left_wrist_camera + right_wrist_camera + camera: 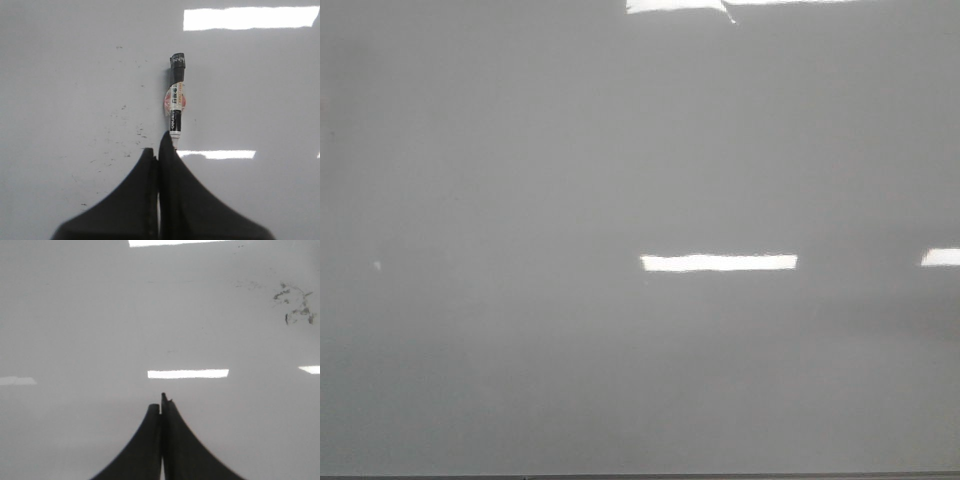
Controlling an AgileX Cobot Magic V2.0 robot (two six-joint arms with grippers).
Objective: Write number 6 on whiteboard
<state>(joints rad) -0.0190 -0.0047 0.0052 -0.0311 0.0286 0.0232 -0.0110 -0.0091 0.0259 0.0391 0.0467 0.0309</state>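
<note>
Glossy grey-white whiteboard (520,150) is filling the whole front view, and neither arm is showing there. Bright rectangular light reflections (718,262) are sitting on it, one just right of centre, another at the 3 o'clock edge, more at 12 o'clock.

Left gripper (159,150) is showing in its wrist view as two black fingers (185,200) pressed together, no gap visible between them. Marker (176,97) is just beyond the tips toward 12 o'clock, and the gripper isn't holding it. Marker body is white with a printed label, black cap at the far end. Can't tell whether the cap end is touching the board. Faint dark specks (125,130) are scattered on the board around 9 o'clock of the marker.

Right gripper (161,402) is likewise pinched closed over bare board, nothing seen between its fingers. Smudged dark ink residue (295,302) is lying at roughly 2 o'clock in the right wrist view, well apart from the fingertips.

Number 6: can't make out any legible digit on the board in any view.
</note>
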